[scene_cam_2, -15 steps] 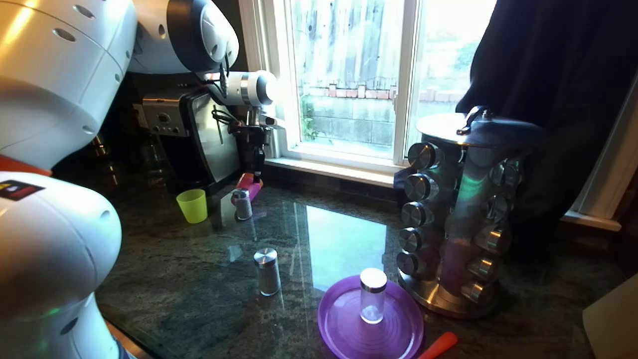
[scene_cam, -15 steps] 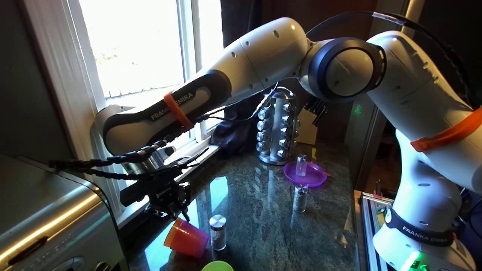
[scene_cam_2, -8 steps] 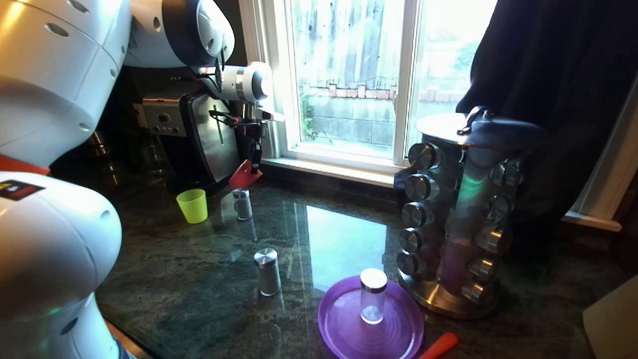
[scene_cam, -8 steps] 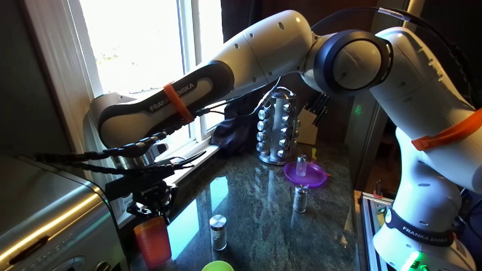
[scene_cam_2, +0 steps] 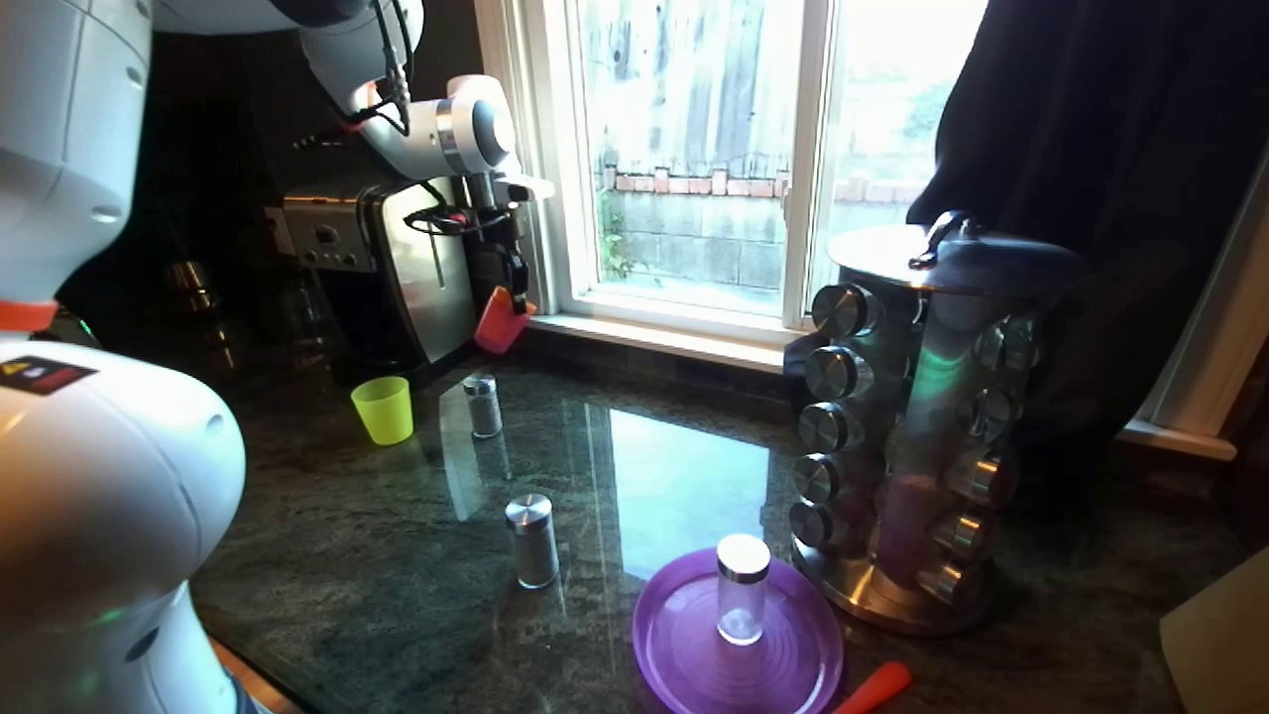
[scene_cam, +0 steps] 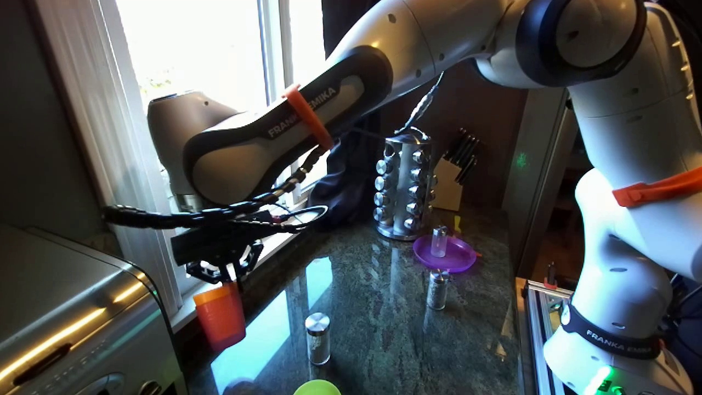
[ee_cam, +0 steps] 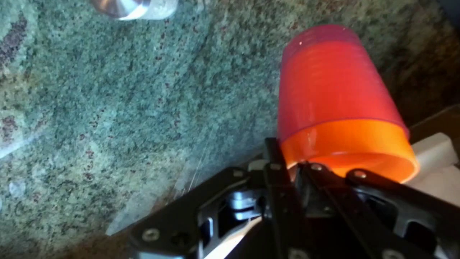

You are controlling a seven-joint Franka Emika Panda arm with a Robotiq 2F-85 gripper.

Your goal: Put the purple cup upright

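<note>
Above the counter (scene_cam: 378, 334), the nearly closed tool (ee_cam: 290, 162) pinches the tilted purple cup (ee_cam: 330, 82).

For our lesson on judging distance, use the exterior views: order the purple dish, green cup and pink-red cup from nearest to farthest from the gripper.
1. Pink-red cup: held in the gripper, off the counter.
2. Green cup: standing near a jar.
3. Purple dish: beside the spice rack.

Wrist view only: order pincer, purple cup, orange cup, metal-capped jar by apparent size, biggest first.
1. Pincer, cut off by the frame
2. Purple cup and orange cup: too close to rank, orange nested in purple
3. Metal-capped jar, cut off at top edge
</note>
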